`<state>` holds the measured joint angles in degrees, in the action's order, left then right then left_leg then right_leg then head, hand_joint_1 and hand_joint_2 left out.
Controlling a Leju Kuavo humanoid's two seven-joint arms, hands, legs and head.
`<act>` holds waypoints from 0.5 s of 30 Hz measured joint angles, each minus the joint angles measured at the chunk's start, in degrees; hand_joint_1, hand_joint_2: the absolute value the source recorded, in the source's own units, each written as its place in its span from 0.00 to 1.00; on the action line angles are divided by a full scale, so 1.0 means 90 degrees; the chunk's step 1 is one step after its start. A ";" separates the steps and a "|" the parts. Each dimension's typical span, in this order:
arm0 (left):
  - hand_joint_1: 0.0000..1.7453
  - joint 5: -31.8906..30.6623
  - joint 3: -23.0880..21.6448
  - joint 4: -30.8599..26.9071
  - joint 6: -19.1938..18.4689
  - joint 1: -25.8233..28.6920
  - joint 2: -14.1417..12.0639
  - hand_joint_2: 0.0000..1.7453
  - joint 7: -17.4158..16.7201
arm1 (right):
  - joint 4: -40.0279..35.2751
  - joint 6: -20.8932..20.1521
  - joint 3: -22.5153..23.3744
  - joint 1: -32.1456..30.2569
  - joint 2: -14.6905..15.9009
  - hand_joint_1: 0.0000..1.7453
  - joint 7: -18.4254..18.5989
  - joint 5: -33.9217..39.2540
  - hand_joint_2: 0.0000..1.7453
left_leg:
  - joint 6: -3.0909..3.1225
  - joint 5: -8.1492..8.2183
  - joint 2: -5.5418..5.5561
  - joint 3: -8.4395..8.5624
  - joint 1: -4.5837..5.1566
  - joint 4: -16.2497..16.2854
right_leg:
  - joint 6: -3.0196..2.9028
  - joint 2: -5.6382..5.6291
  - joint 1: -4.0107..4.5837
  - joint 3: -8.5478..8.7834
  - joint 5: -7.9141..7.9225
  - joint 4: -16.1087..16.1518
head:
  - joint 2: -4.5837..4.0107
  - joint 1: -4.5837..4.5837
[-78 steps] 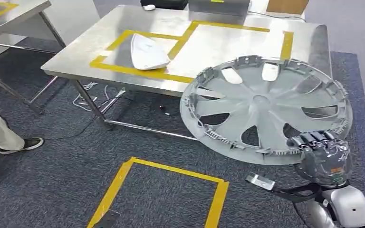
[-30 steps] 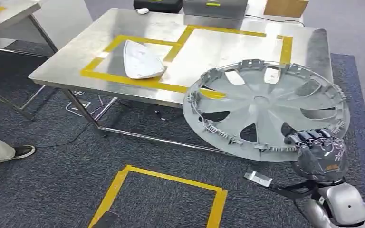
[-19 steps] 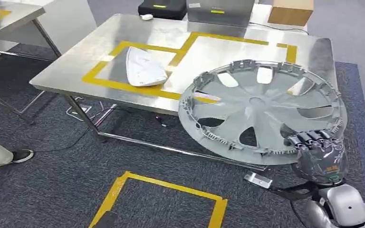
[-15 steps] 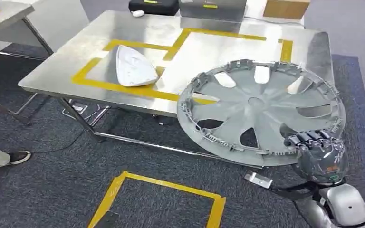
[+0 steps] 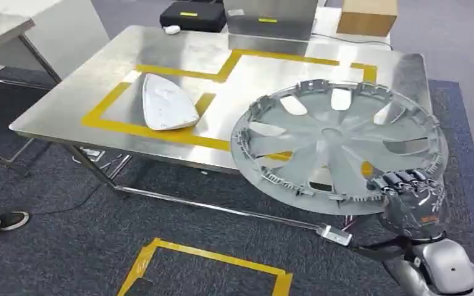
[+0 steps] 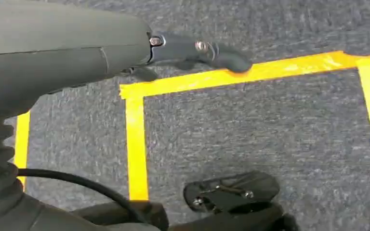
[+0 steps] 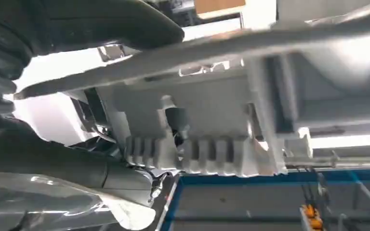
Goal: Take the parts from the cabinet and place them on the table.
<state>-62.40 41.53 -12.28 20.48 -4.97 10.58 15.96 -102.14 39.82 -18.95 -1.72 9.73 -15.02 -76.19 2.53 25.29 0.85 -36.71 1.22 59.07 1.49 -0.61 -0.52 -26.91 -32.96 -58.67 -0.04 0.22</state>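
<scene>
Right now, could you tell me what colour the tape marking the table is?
Yellow tape, clearest in the head view.

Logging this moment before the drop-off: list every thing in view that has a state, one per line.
Wheel cover: held at its near rim, tilted, above the table's near edge, not set down.
Right hand: fingers curled over the cover's rim.
Left hand: holds nothing, hanging over the carpet.
White shell part: lying on the table, inside the yellow tape outline.
</scene>
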 joint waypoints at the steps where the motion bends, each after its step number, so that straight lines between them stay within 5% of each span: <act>1: 0.00 -0.0002 0.0000 0.0000 0.0000 -0.0010 0.0005 1.00 0.0000 | 0.0000 0.0000 -0.0007 -0.0001 0.0002 1.00 -0.0005 0.0003 1.00 | 0.0012 0.0000 0.0000 0.0117 -0.0034 -0.0071 | 0.0016 0.0008 -0.0011 -0.0049 -0.0081 -0.0082 | 0.0002 -0.0002; 2: 0.00 -0.0005 0.0000 0.0000 0.0000 -0.0028 0.0005 1.00 0.0002 | 0.0005 0.0000 -0.0022 0.0034 0.0005 1.00 -0.0010 0.0012 1.00 | 0.0060 0.0030 0.0002 0.0184 -0.0045 -0.0086 | 0.0047 0.0013 -0.0002 -0.0181 -0.0135 -0.0363 | 0.0000 0.0034; 5: 0.00 -0.0024 0.0000 0.0000 -0.0005 -0.0072 0.0029 1.00 0.0000 | 0.0044 0.0000 -0.0071 0.0123 0.0010 1.00 0.0022 0.0049 1.00 | 0.0087 0.0136 0.0003 0.0242 -0.0059 -0.0084 | 0.0136 0.0016 -0.0030 -0.1124 -0.0684 -0.1637 | 0.0000 0.0058; 6: 0.00 -0.0039 0.0000 0.0000 -0.0005 -0.0068 0.0029 1.00 -0.0019 | 0.0061 0.0000 -0.0095 0.0145 0.0010 1.00 0.0041 0.0051 1.00 | 0.0083 0.0183 0.0003 0.0290 -0.0066 -0.0080 | 0.0159 0.0020 -0.0038 -0.1345 -0.0762 -0.1815 | 0.0000 0.0051; 8: 0.00 -0.0071 0.0000 0.0000 -0.0002 -0.0059 0.0034 1.00 -0.0083 | 0.0110 0.0000 -0.0153 0.0182 0.0012 1.00 0.0049 0.0090 1.00 | 0.0046 0.0300 0.0015 0.0439 -0.0093 -0.0079 | 0.0196 0.0029 -0.0062 -0.1385 -0.0350 -0.1394 | 0.0000 0.0053; 10: 0.00 -0.0112 -0.0002 0.0000 -0.0002 -0.0071 0.0039 1.00 -0.0114 | 0.0177 0.0000 -0.0223 0.0236 0.0024 1.00 0.0068 0.0165 1.00 | -0.0030 0.0433 0.0034 0.0591 -0.0127 -0.0063 | 0.0253 0.0048 -0.0108 -0.1160 0.0584 -0.0334 | 0.0000 0.0061; 11: 0.00 -0.0119 -0.0002 0.0000 -0.0002 -0.0063 0.0029 1.00 -0.0114 | 0.0229 0.0000 -0.0258 0.0279 0.0029 1.00 0.0078 0.0182 1.00 | -0.0081 0.0480 0.0039 0.0613 -0.0101 -0.0043 | 0.0258 0.0048 -0.0091 -0.1182 0.0656 -0.0185 | 0.0000 0.0070; 12: 0.00 -0.0124 -0.0002 0.0000 -0.0002 -0.0075 0.0034 1.00 -0.0114 | 0.0260 0.0000 -0.0296 0.0335 0.0029 1.00 0.0083 0.0182 1.00 | -0.0104 0.0492 0.0044 0.0556 -0.0092 -0.0013 | 0.0115 0.0051 -0.0053 -0.1154 0.0526 -0.0096 | 0.0000 0.0090; 13: 0.00 -0.0131 -0.0002 0.0000 -0.0005 -0.0078 0.0034 1.00 -0.0129 | 0.0265 0.0000 -0.0316 0.0343 0.0029 1.00 0.0087 0.0187 1.00 | -0.0135 0.0515 0.0037 0.0536 -0.0092 -0.0008 | 0.0014 0.0044 -0.0059 -0.1118 0.0658 -0.0157 | 0.0000 0.0056; 15: 0.00 -0.0151 -0.0005 0.0000 -0.0005 -0.0072 0.0029 1.00 -0.0151 | 0.0299 0.0000 -0.0360 0.0381 0.0029 1.00 0.0092 0.0233 1.00 | -0.0195 0.0561 0.0038 0.0598 -0.0085 -0.0061 | -0.0037 0.0055 -0.0055 -0.1103 0.0624 -0.0155 | 0.0000 0.0056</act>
<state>-63.76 41.48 -12.28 20.44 -5.63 10.84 14.60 -99.45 39.82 -22.19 1.71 9.99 -14.19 -74.09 0.77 30.34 1.19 -31.33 0.45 58.52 1.15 -0.12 -1.01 -36.83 -27.34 -60.06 -0.04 0.72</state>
